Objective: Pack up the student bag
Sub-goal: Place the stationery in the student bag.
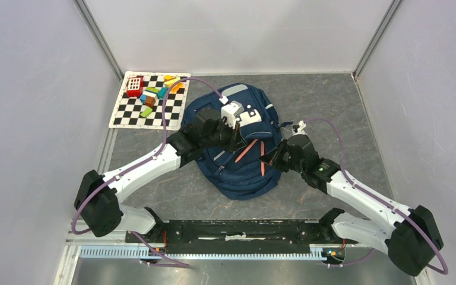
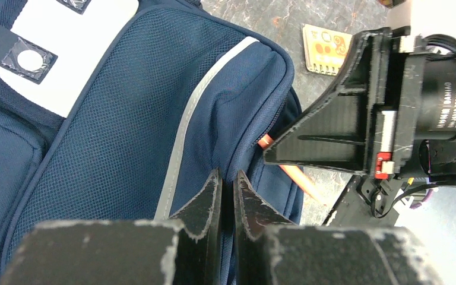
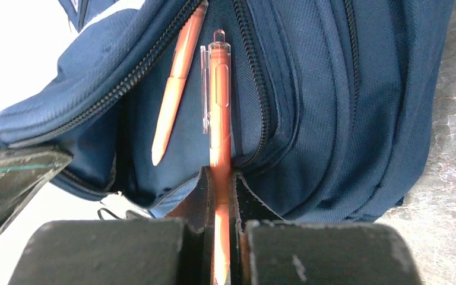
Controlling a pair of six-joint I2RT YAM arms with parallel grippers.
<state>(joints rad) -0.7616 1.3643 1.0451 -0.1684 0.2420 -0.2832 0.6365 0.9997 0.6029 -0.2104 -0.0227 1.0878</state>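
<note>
Top view: the student bag (image 1: 237, 175) lies mid bench (image 1: 332, 107), with a checkered mat (image 1: 130, 116) back left, right beside it. Left wrist: the left gripper (image 2: 227, 178), jaws narrow, pinches the pocket lip (image 2: 237, 148), judged to hold it open. Right wrist: the right gripper (image 3: 219, 178) clamps an orange pen (image 3: 219, 89) aimed at that opening beside a half-lodged second orange pen (image 3: 175, 89); the zip edge (image 3: 260, 107) may snag it.

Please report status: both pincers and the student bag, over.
Left pincer shut on student bag pocket edge. Right pincer shut on orange pen at open pocket. Second orange pen sticks out there.
</note>
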